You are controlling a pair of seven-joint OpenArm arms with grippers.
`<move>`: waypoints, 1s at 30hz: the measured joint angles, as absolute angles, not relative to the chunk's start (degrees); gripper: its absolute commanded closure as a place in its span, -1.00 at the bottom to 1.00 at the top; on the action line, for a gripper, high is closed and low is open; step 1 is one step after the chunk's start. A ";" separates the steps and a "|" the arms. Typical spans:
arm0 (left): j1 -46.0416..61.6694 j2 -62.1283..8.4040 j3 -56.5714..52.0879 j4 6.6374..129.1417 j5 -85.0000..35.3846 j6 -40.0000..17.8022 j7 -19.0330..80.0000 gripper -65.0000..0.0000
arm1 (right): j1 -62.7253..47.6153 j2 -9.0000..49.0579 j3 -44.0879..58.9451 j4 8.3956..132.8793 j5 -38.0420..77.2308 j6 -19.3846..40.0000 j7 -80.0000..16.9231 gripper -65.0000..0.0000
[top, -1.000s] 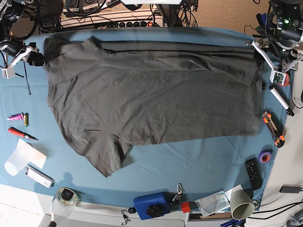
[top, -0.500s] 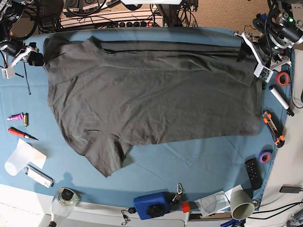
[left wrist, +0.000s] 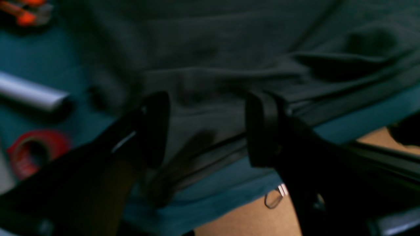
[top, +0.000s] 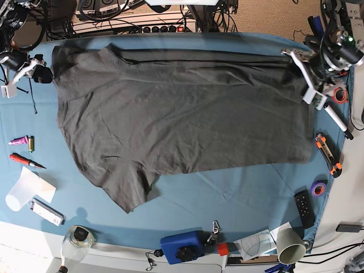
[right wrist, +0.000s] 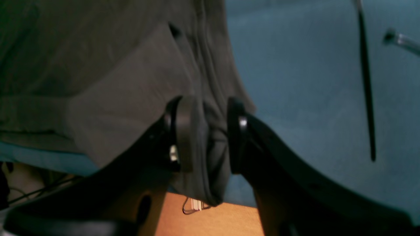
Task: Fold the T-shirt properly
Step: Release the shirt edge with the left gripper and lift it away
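The dark grey T-shirt (top: 182,114) lies spread flat on the blue tablecloth (top: 239,193), collar end to the left and hem to the right in the base view. My left gripper (top: 300,63) hovers open over the shirt's back right hem corner. In the left wrist view its fingers (left wrist: 157,127) stand wide apart, with the hem edge of the T-shirt (left wrist: 213,49) lying between them. My right gripper (top: 41,70) is at the back left corner. In the right wrist view it (right wrist: 210,134) is part open and empty above the T-shirt (right wrist: 98,82).
By the left arm lie a red tape roll (top: 340,95), a white marker (top: 338,119) and an orange cutter (top: 329,154). A purple tape roll (top: 318,187) and a remote (top: 304,207) lie front right. A red screwdriver (top: 25,162) lies left. The table's back edge runs just behind both grippers.
My left arm has swung in from the table's right edge to above the shirt's back right hem corner, still open. The right gripper has stayed in place, still part open.
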State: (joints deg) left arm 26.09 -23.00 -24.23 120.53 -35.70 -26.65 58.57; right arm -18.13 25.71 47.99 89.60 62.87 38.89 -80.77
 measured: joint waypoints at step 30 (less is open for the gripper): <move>19.97 -23.03 -9.21 110.39 -19.92 -19.90 55.27 0.04 | -13.50 25.71 47.99 89.60 62.24 38.89 -80.99 0.50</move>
